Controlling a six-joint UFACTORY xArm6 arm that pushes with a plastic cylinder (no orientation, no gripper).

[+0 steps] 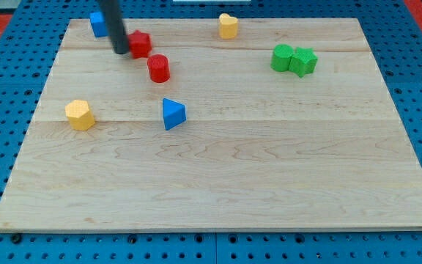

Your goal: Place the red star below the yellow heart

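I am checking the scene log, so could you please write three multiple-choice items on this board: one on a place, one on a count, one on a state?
1. Where is my tip?
A. Against the left side of the red star
B. Beside the green blocks
C. At the board's bottom edge

2. How many red blocks are there?
A. One
B. Two
C. Three

3. How do the two green blocks stand?
A. Far apart
B. Stacked
C. Side by side, touching

Answers: 1 A, the rod ends right at the star's left. 2 B, the star and a red cylinder below it. 3 C, no gap shows between them.
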